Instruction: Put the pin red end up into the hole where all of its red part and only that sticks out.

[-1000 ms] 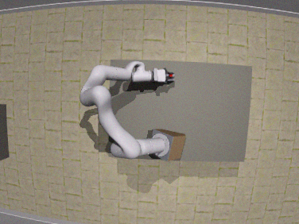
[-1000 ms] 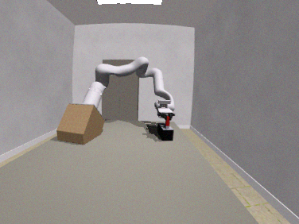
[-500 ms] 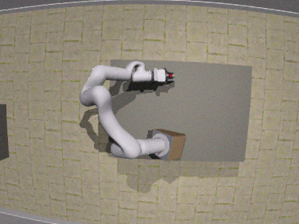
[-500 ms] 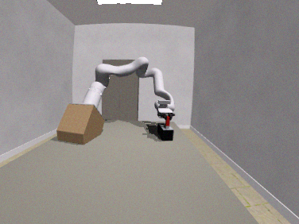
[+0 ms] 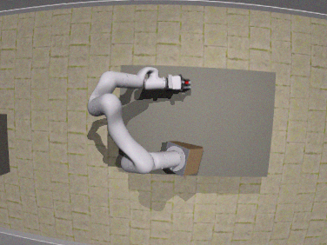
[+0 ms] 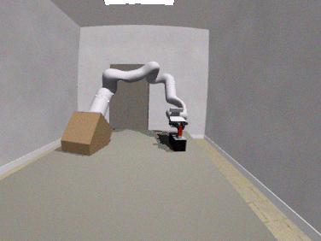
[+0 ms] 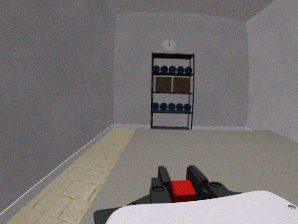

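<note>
The pincer [image 6: 179, 125] is clenched on the pin [image 6: 180, 130], red end up. Directly below it stands the black block [image 6: 178, 143], the pin's lower end at its top

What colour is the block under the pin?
Black; the block shows best in the exterior view.

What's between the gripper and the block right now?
Only the pin: the gripper is shut on its red upper end, and it runs straight down to the black block. The exterior view shows this.
</note>
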`<state>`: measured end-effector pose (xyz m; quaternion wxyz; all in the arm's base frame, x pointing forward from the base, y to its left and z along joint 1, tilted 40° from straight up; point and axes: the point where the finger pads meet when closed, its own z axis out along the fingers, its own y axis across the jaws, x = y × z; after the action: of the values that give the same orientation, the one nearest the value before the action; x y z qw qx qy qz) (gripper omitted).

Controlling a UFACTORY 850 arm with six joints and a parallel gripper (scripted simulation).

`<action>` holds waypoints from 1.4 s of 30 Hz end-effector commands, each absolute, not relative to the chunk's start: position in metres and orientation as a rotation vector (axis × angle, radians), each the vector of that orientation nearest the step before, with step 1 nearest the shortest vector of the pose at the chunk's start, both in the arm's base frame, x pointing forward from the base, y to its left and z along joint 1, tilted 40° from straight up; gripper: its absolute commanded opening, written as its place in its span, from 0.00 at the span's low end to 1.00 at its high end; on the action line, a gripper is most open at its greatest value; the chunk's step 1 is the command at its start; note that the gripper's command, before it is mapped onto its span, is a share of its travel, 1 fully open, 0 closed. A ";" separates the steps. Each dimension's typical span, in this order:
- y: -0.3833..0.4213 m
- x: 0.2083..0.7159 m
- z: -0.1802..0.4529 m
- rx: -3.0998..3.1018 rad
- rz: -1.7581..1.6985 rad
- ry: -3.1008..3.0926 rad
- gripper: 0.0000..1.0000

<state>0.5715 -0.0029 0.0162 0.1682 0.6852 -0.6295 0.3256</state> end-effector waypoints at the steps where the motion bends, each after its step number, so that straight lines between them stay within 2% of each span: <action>1: -0.002 0.572 0.014 1.948 0.927 -1.791 0.00; 42: 0.001 0.573 0.011 1.948 0.927 -1.791 0.00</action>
<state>0.5721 0.0010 0.0106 0.1683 0.6853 -0.6294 0.3255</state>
